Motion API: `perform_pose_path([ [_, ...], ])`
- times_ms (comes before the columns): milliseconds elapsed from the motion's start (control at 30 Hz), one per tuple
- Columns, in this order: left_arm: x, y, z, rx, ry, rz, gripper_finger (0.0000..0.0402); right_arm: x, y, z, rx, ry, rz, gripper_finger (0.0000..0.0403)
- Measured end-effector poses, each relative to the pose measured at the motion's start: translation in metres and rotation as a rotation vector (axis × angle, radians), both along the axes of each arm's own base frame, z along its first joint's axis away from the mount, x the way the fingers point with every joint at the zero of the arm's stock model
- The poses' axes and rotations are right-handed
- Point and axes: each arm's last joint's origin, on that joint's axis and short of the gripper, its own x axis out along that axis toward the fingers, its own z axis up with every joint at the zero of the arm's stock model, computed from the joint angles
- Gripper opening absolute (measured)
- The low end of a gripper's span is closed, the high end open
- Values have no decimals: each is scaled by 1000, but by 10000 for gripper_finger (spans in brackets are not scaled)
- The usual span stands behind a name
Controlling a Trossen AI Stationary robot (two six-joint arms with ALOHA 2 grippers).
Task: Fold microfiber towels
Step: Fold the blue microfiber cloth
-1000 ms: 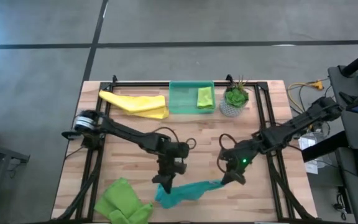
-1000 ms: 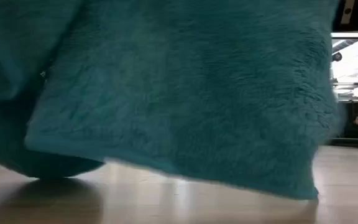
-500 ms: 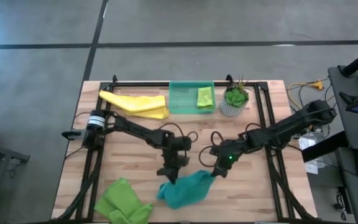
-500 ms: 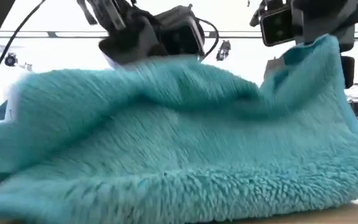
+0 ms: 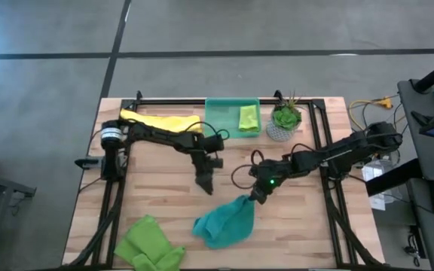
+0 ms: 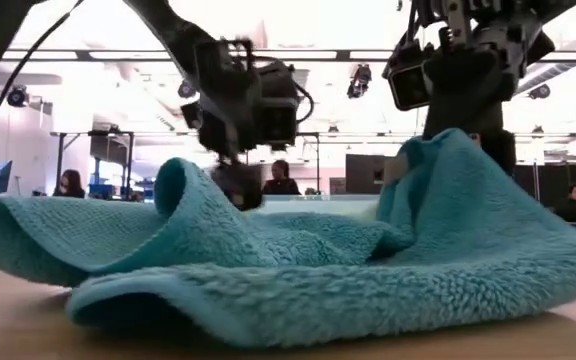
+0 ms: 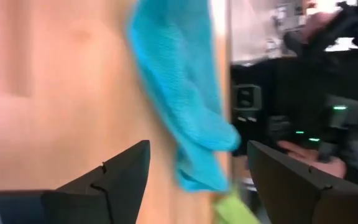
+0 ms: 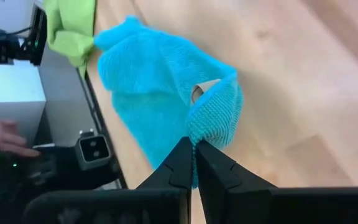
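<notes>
right tool [image 5: 258, 197] pinching teal towel [image 5: 223, 223]

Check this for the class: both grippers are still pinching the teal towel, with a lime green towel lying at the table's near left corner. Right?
Not quite. Only the right gripper pinches the teal towel; the left gripper is open and clear of it, as the high view shows. The lime green towel is where you say.

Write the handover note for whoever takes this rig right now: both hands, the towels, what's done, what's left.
Left hand: open, empty, raised clear of the teal towel.
Right hand: shut on one corner of the teal towel; the rest lies loosely doubled over on the table's front middle.
Yellow towel: back left, rumpled.
One lime green towel: front left corner, bunched.
Second lime green towel: folded, in the green tray.
Done: one towel folded and in the tray.
Left: finish the teal fold, then yellow and the loose green.
</notes>
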Motion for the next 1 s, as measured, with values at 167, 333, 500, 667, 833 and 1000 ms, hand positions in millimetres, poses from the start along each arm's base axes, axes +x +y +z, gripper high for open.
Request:
perform_pose_path([
  [167,-26,-31,9,-189,117,-93,243,1,-9,2,-23,-12,-48,9],
  [333,-44,-60,19,-204,99,-149,242,2,-15,2,-71,-23,-113,9],
  [500,-45,-75,20,-211,9,56,242,2,-18,1,-108,-22,-171,9],
  [667,-54,-79,19,-429,-72,518,242,3,-20,1,-148,-31,-223,9],
  [833,-67,-117,8,-463,27,738,242,3,-23,1,-236,-54,-257,9],
  [1000,-72,-162,10,-432,117,967,242,4,-28,2,-278,-71,-265,9],
])
